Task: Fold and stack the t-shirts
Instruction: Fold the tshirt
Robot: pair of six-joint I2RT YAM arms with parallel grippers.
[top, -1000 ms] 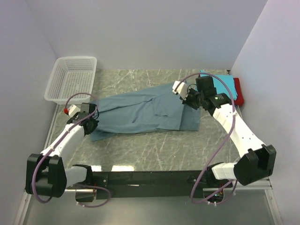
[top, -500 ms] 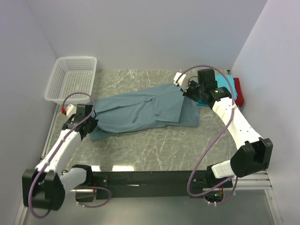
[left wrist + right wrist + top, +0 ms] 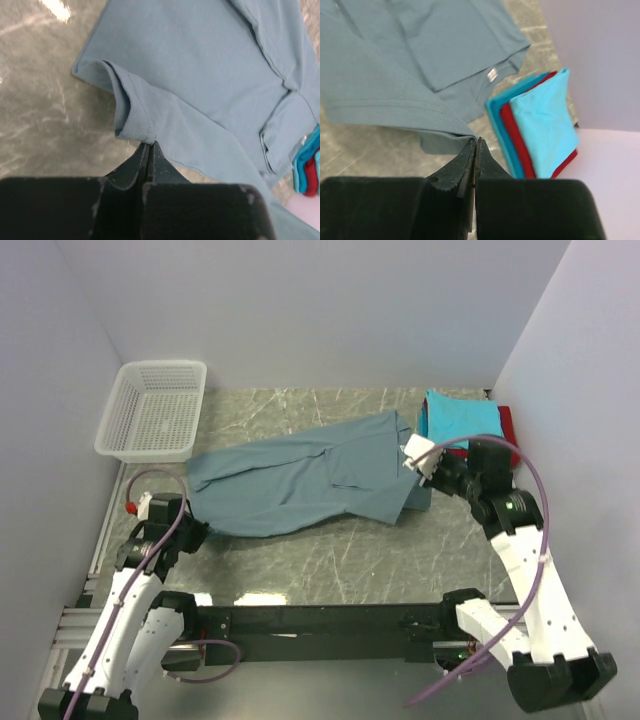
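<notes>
The grey-blue t-shirt [image 3: 300, 475] lies spread on the table [image 3: 330, 550], left gripper [image 3: 149, 146] clenched on its 8 o'clock hem, right gripper [image 3: 475, 145] on its 3 o'clock corner, folded t-shirts [image 3: 462, 418] stacked at 2 o'clock.

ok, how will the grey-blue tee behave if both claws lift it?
Probably floppy: the grey-blue tee lies creased, its hem curled at the left claw. Likely to sag between pinches; the right claw holds only a corner. Thin cloth, so probably light.
</notes>
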